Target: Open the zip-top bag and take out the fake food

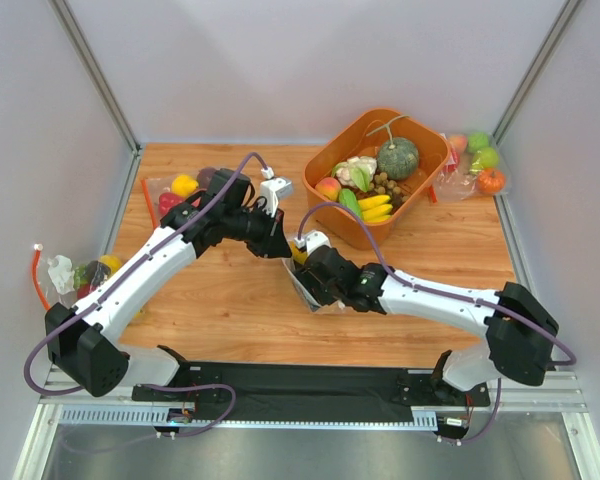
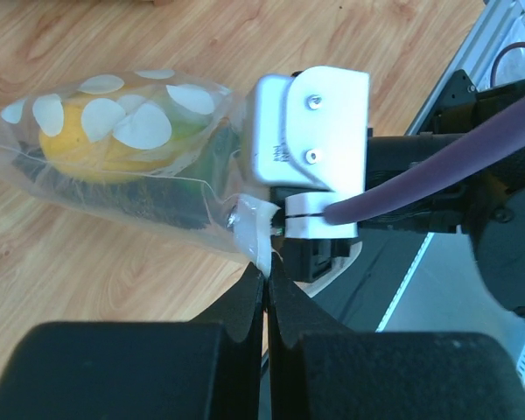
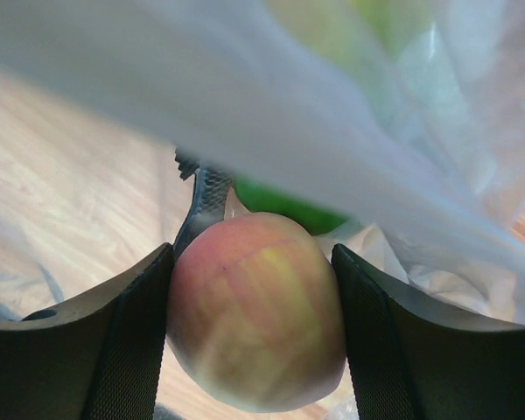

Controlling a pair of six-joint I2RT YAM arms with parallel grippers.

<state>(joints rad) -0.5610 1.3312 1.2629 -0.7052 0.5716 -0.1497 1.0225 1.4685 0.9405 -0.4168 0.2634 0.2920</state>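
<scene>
Both pincers work the zip-top bag (image 2: 114, 175), held up off the table by the left one. Pinched tight on the bag's edge strip, the left pincer (image 2: 264, 293) seems to anchor it, so the right pincer (image 3: 252, 262), at the opening under loose film, can draw out the peach (image 3: 249, 341) it grips. The mango (image 2: 87, 149) lies inside

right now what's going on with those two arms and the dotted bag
The left gripper is shut on the edge strip of the clear plastic zip-top bag with white polka dots. The right gripper is clamped on a pink-orange plastic peach, with bag plastic draped over it. A yellow mango and a dark green vegetable lie inside the bag.
</scene>
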